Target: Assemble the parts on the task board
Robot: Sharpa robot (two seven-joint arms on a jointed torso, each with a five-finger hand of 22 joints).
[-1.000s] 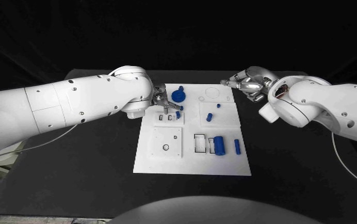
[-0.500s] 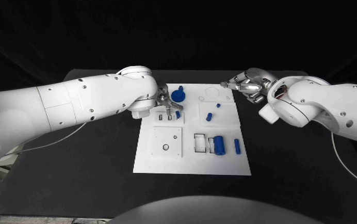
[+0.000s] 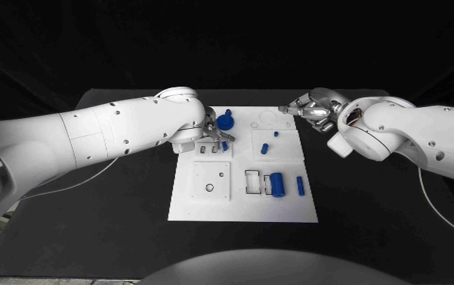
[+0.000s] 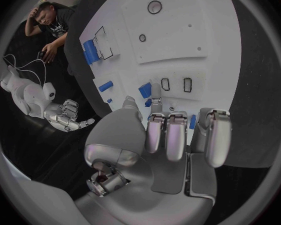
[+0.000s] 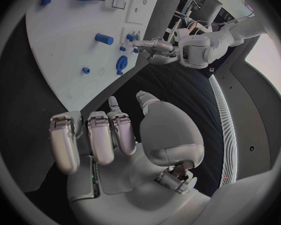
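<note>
The left hand [image 3: 210,136] hovers over the board [image 3: 243,209] with fingers apart, holding nothing; a small blue part [image 4: 145,90] lies just under its fingertips. Next it probably must pinch this part. The right hand [image 3: 310,109] waits apart, empty.

The task board [image 3: 241,206] is white, printed with thin black outlines of rectangles and small rings; the table [image 3: 113,193] beneath it is black, matte and unpatterned; the parts are blue: a thick cylinder [image 3: 278,184] of saturated blue, a slim bar [image 3: 301,186] of the same blue, a short peg [image 3: 266,148], a tiny stud [image 3: 276,133], and a round piece [image 3: 226,122] of a darker blue, perhaps only shaded; both arms are glossy white, dotted with small dark screws; the left hand [image 4: 172,140] is silver with paler metallic finger backs; the right hand [image 5: 109,140] is silver likewise.
</note>
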